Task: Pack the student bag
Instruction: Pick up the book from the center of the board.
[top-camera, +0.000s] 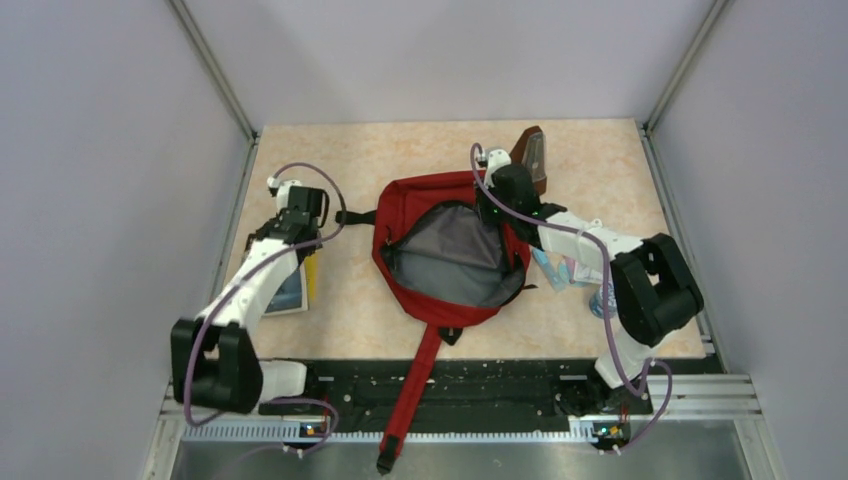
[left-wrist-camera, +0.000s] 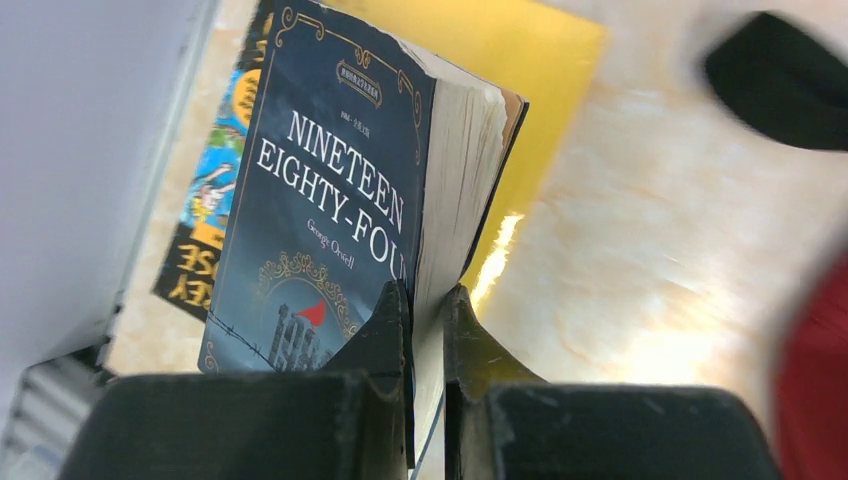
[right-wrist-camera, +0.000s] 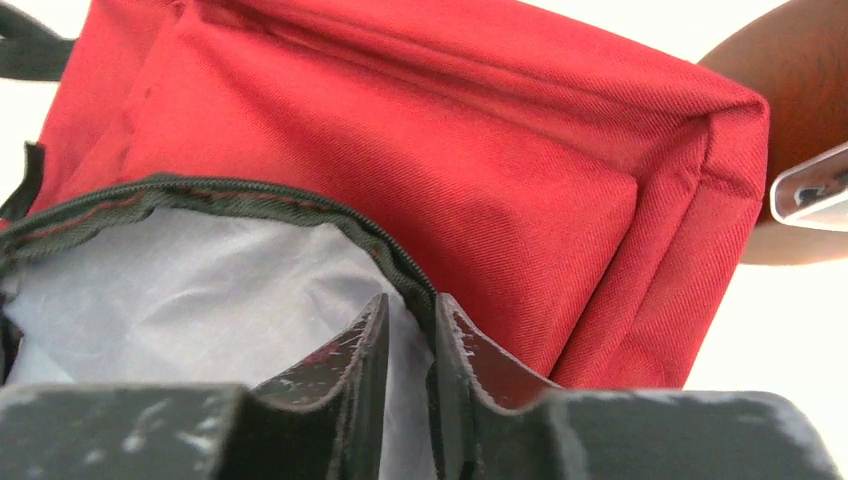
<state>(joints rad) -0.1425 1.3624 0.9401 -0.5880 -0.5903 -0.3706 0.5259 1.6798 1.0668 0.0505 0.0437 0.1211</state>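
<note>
While my left arm reaches forward from its base along the left side of the counter (top-camera: 400, 150), elbow low and wrist bent down, my left tool (left-wrist-camera: 427, 320) is clamped on the page edge of a paperback (left-wrist-camera: 330, 200). The fingers sit close together with the leaves pinched between them. The paperback stands tilted on its side, cover facing left in the left wrist view. Its dark blue cover reads "NINETEEN EIGHTY-FOUR" in white capitals, with "George Orwell" in smaller type beneath, gold scrollwork and a small red flag. Smaller print at the top is too fine to read. Beneath it lie a yellow book (left-wrist-camera: 530, 60) and a bright illustrated book (left-wrist-camera: 205, 200) whose yellow lettering is cut off.

My right arm folds in from the right, forearm angled toward the middle, and my right tool (right-wrist-camera: 408, 330) is slightly open around the black zipper rim of the student bag (top-camera: 405, 200), the edge running down between the fingers. The student bag lies in the middle of the counter, mouth open, grey lining showing, and its long red strap (top-camera: 420, 370) trails to the near edge.
</note>
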